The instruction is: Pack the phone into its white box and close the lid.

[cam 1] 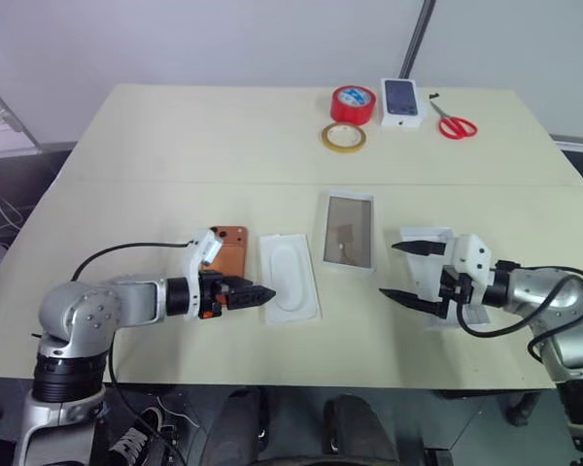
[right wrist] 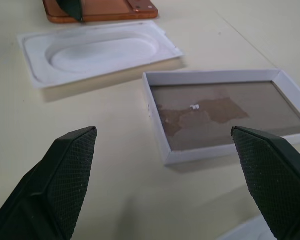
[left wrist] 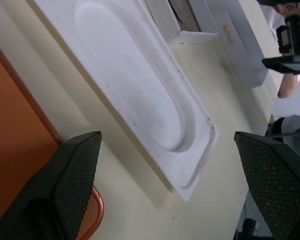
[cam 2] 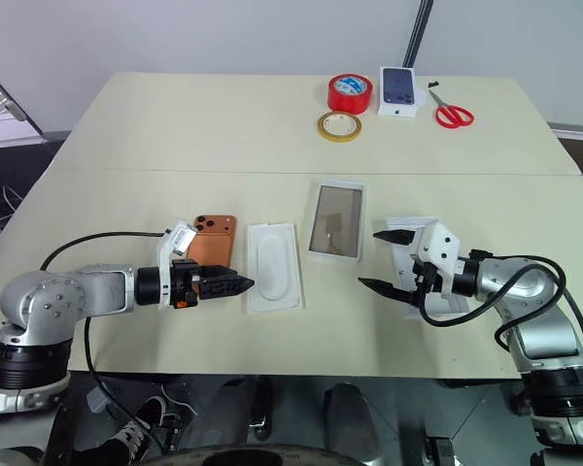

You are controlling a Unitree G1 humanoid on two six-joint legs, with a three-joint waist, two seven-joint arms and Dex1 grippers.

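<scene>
- I had the left gripper hovering low over the table, its two black fingers spread wide and holding nothing.
- The phone lay flat with its orange back up, just beside that gripper on my left side of the layout; part of it was hidden behind the gripper's wrist.
- Right next to the phone sat the flat white insert with its rounded-oblong recess, and the left fingertips pointed toward its near edge.
- From the left wrist camera I saw the insert between the two spread fingers, with the phone's orange edge beside one finger.
- The white box rested open past the insert toward the middle of the table, its grey-brown floor bare and its thin white rim clear of both grippers.
- My right gripper was also spread wide and empty, aimed inward toward the box but apart from it.
- The lid lay under and behind the right gripper, mostly hidden by it.
- At the far edge I could see a red tape roll, a yellowish tape ring, a small white box printed with a dark phone and red-handled scissors.
</scene>
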